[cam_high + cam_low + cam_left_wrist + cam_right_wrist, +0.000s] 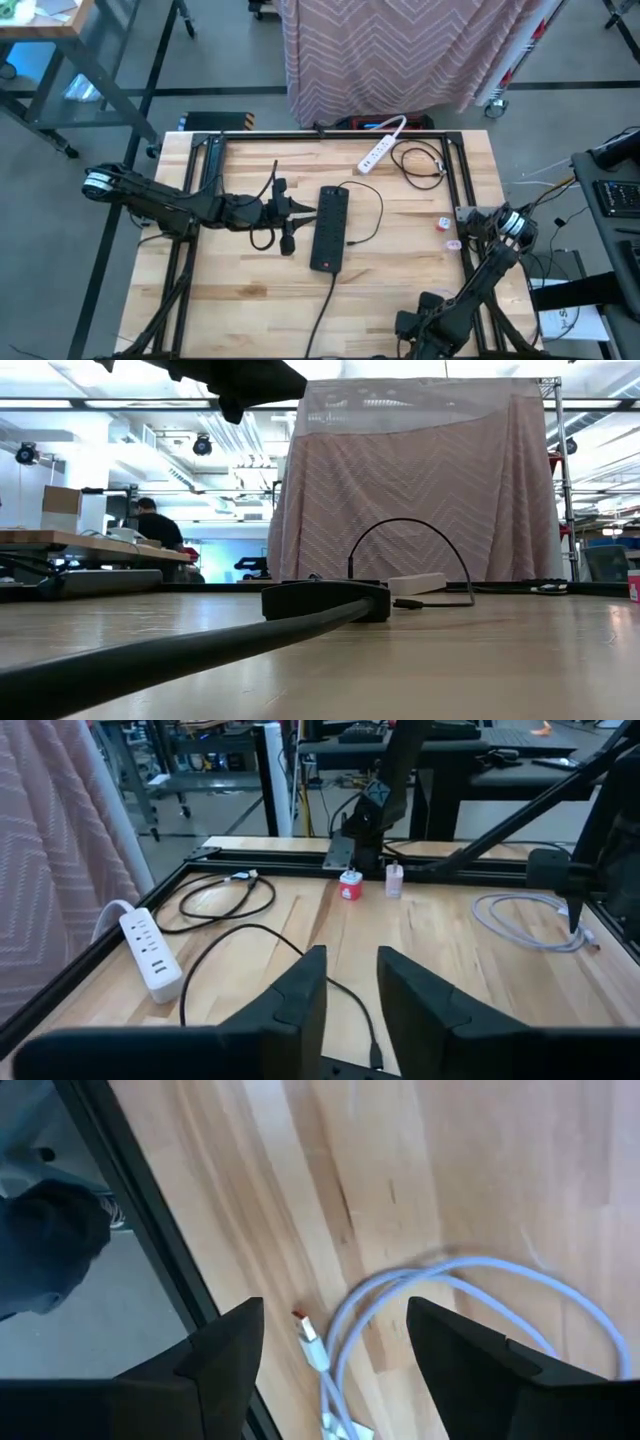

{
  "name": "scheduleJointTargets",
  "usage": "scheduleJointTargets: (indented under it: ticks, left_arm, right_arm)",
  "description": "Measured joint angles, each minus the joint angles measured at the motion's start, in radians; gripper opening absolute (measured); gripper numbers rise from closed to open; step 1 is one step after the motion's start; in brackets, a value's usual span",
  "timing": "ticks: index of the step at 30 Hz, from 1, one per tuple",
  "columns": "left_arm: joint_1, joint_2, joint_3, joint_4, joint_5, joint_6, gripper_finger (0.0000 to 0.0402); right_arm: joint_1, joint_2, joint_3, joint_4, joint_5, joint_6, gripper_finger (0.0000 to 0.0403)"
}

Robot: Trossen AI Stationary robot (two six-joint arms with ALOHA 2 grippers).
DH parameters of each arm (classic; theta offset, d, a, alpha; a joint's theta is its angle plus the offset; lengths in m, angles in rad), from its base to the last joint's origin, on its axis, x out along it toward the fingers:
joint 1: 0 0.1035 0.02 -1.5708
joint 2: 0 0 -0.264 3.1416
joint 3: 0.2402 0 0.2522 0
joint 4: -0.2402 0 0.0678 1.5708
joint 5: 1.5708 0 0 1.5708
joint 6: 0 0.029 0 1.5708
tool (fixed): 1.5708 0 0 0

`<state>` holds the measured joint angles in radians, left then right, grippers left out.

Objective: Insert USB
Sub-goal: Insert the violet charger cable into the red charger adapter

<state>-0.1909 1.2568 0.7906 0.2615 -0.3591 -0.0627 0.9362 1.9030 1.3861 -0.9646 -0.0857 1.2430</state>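
Here the left hand is held well above the left side of the black power strip at mid-worktop, its fingers parted with nothing between them, probably because the thin black cable already appears to run into the strip. The right hand hangs near the worktop's front edge, right of centre, spread wide and empty above a coiled pale cable whose orange-tipped plug lies between its fingers, as if lined up for a pick. Both wrist views show that plug; from above, the arm hides the coil. The low view alone shows the black cable arching over the strip. The left wrist view shows the white power strip and two small chargers by the far rail
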Motion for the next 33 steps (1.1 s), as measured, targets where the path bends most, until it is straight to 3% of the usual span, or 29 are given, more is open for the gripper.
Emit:
scheduleJointTargets:
  ticks: [9,19,23,33]
  left_arm:
    - [-0.007,0.000,0.000,-0.003,0.002,-0.003,0.0118]
    - [-0.009,0.000,0.000,-0.015,0.003,-0.003,0.0126]
    - [-0.009,0.000,-0.001,-0.018,0.004,-0.003,0.0119]
    - [-0.010,0.000,-0.001,-0.024,0.030,-0.003,0.0100]
  right_arm:
    - [0.048,0.020,-0.008,0.005,0.007,0.059,0.0223]
    - [0.078,0.073,-0.010,0.047,-0.037,0.028,0.0213]
    - [0.082,0.109,-0.009,0.066,-0.103,-0.007,0.0192]
    - [0.078,0.126,-0.007,0.084,-0.101,-0.053,0.0101]
